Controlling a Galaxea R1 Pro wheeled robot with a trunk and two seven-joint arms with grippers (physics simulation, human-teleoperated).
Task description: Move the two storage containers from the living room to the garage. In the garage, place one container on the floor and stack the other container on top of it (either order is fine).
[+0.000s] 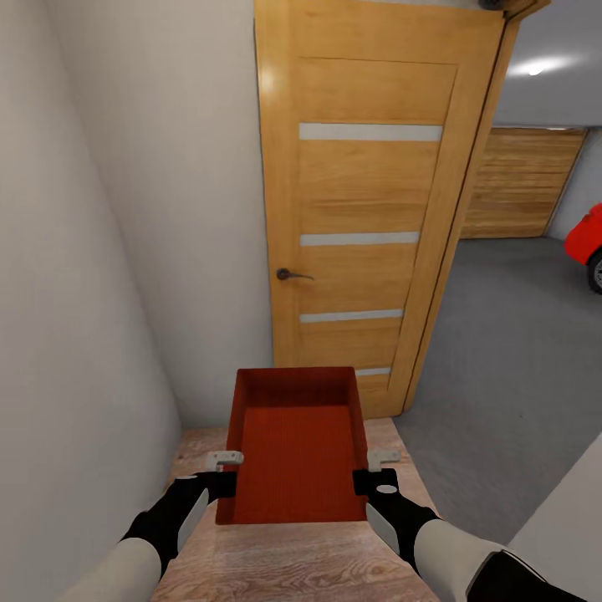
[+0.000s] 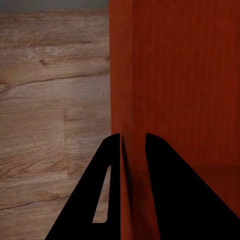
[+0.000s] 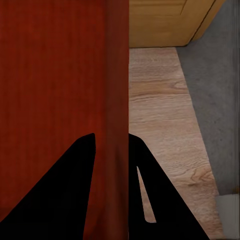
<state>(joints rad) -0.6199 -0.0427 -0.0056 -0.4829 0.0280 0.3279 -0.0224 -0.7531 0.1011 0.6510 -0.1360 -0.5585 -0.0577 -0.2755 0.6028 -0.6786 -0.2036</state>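
I hold one orange-red storage container (image 1: 297, 447) level in front of me, above the light wood-plank floor (image 1: 301, 564). My left gripper (image 1: 224, 472) is shut on its left wall, and my right gripper (image 1: 372, 470) is shut on its right wall. In the left wrist view the black fingers (image 2: 107, 180) pinch the container's wall (image 2: 125, 100). Through the right wrist view the same is seen, with the fingers (image 3: 85, 175) clamped on the wall (image 3: 117, 90). The bin is empty. Past the doorway at the right lies the garage with its dark grey floor (image 1: 510, 351).
A light-wood door (image 1: 368, 209) stands open straight ahead, close to the bin's far end. A white wall (image 1: 92, 276) runs along my left. In the garage there is a wooden roll door (image 1: 518, 180) and part of a red car (image 1: 587, 238). A white wall corner (image 1: 568, 510) sits at lower right.
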